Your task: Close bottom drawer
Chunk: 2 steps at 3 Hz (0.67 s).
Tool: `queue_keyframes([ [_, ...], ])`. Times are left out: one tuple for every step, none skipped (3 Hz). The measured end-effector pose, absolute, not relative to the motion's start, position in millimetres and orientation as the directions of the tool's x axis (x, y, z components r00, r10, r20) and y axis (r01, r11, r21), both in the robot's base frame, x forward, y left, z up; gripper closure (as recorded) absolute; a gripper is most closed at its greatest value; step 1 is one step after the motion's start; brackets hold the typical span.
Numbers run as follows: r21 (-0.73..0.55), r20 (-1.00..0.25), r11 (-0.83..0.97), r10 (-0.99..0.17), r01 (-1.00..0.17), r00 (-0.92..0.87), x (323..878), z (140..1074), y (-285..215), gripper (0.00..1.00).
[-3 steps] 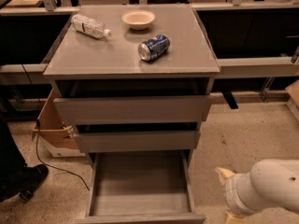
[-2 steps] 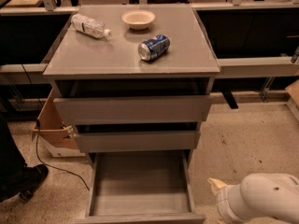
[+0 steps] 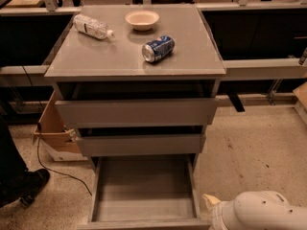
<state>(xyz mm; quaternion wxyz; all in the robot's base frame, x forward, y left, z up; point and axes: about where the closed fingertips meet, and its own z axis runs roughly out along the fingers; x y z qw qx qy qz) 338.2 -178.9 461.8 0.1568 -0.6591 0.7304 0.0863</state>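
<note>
Grey handleless bottom drawer gapes wide open. The pale gripper sits low beside its right front corner, open and empty. Next up, probably a square push inward.

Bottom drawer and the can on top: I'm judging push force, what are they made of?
Bottom drawer: matte grey painted metal or laminate, going by flat even panels. Can: likely aluminium, shiny rim, printed blue wall. Gripper sits low right, beside the drawer's front corner.

On the counter a plastic bottle and a blue can lie on their sides, a pale bowl upright between them. A cardboard box stands at its left. The hand is low right.
</note>
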Motion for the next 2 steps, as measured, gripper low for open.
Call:
queue_keyframes([
  [-0.065,-0.372,0.129,-0.923,-0.990,-0.096,344.1,418.4,-170.3,0.00],
  [-0.060,-0.396,0.146,-0.911,-0.988,-0.111,361.5,369.8,-160.8,0.00],
])
